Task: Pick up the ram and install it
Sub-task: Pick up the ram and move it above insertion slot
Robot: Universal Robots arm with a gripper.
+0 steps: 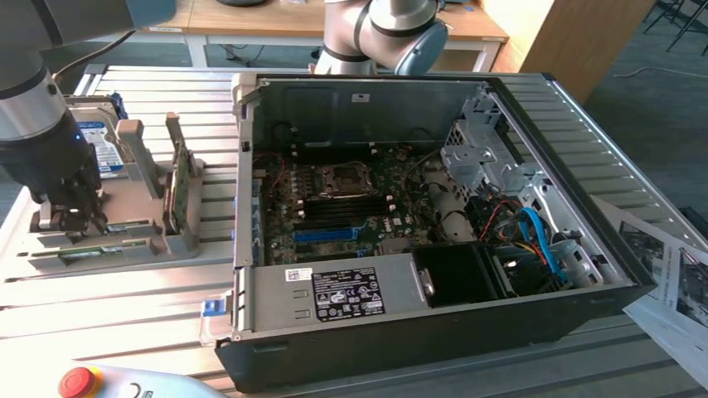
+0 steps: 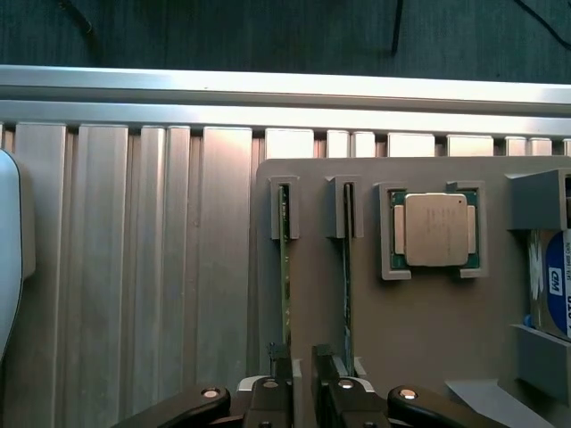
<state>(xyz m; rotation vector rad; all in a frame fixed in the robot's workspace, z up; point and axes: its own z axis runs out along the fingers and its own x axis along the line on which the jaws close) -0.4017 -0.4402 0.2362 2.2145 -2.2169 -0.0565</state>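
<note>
While edge-up, ram (image 2: pixel 285 267) just beside claw (image 2: pixel 302 361).

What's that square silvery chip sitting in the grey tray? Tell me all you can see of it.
The processor chip is square, with a dull silver metal lid on a green board whose edges peek out. It lies flat in a recess of the grey holder, framed by raised corner brackets.

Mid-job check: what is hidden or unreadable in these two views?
Wrist view: near ends of the ram sticks, covered by the end effector.
Wrist view: hard drive, cut off by the picture edge.
Exterior view: motherboard slots, too small to tell free from filled.
</note>
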